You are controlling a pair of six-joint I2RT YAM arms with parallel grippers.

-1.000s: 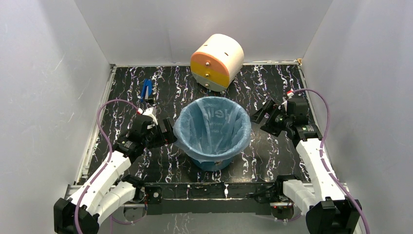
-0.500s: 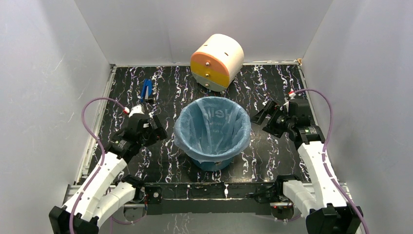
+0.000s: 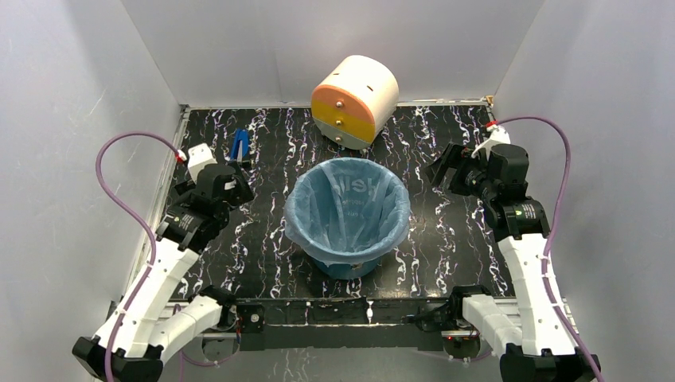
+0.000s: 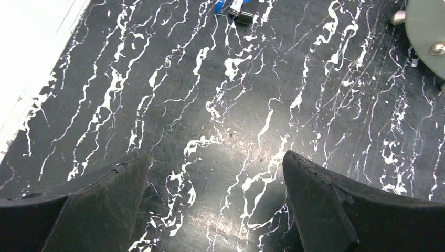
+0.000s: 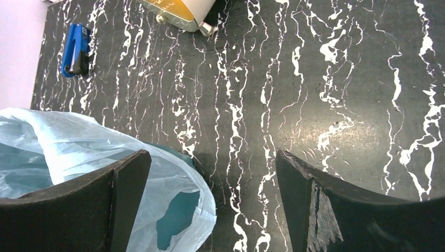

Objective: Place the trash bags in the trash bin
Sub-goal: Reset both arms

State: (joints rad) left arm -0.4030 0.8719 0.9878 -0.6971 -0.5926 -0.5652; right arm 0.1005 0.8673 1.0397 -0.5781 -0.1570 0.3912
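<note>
The light-blue trash bag [image 3: 348, 203] lines the teal trash bin [image 3: 351, 268] at the table's middle, its edge folded down over the rim. In the right wrist view the bag [image 5: 78, 147] drapes the rim, with the teal bin [image 5: 178, 215] showing through a gap. My left gripper [image 3: 241, 181] hovers open left of the bin, apart from it; the left wrist view shows this gripper [image 4: 214, 157] over bare table. On the other side, my right gripper [image 3: 442, 172] is open and clear of the bin, and in its own view the gripper [image 5: 211, 155] holds nothing.
A cream-and-orange drum [image 3: 354, 101] lies on its side at the back, its edge showing as the drum [image 4: 427, 26] in the left wrist view. A small blue object [image 3: 239, 147] lies at the back left, seen too as the blue object [image 5: 76, 50]. White walls enclose the black marbled table [image 3: 271, 255].
Both arms have drawn back from the bin's rim, the left outward to the left and back, the right outward to the right and back. The bag stays on the bin.
</note>
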